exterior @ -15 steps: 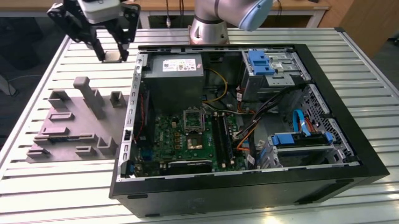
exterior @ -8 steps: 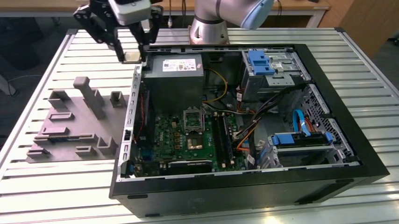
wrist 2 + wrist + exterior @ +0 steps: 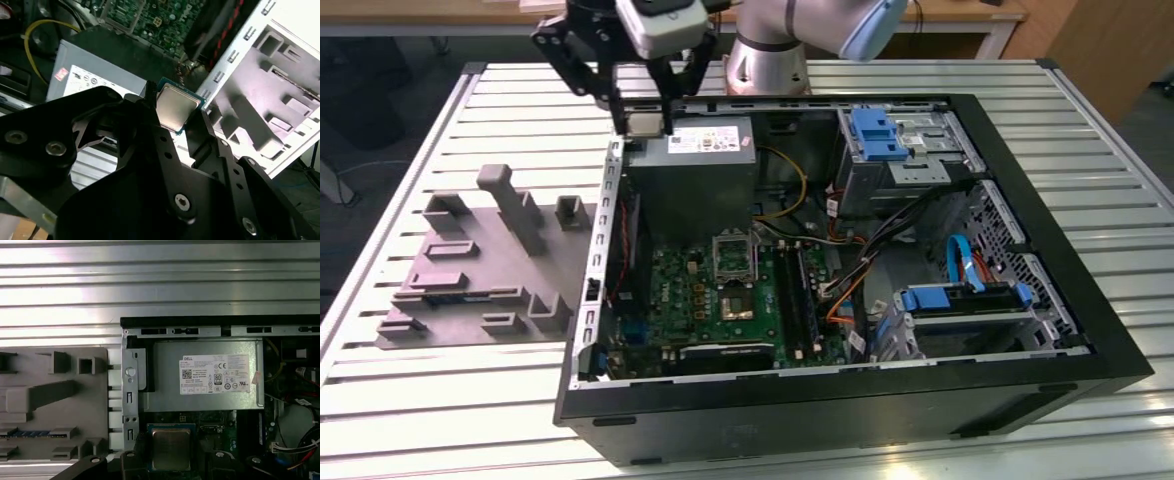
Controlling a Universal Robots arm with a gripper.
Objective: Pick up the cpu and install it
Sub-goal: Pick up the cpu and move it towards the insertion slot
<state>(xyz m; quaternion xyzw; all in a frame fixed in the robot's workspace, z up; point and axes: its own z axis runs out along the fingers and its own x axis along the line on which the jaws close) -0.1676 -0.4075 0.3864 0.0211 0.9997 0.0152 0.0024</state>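
Note:
My gripper (image 3: 642, 112) hangs over the far corner of the black computer case (image 3: 1067, 300) on the exterior view's left, above the grey power supply (image 3: 698, 160). It is shut on the cpu (image 3: 642, 124), a small square chip with a silvery top. In both wrist views the cpu (image 3: 175, 107) (image 3: 171, 449) sits edge-clamped between the black fingers (image 3: 206, 125), and the gripper (image 3: 176, 114) (image 3: 171, 460) is lifted off every surface. The motherboard (image 3: 707, 300) lies in the case floor with its silver socket frame (image 3: 734, 252) well nearer the camera than the gripper.
A grey plastic fixture (image 3: 480, 265) with raised blocks lies on the slatted metal table (image 3: 467, 400), beside the case. Inside the case are blue drive brackets (image 3: 874, 135), loose cables (image 3: 881, 240) and a yellow wire (image 3: 787, 180). The case wall (image 3: 607, 230) rises between fixture and motherboard.

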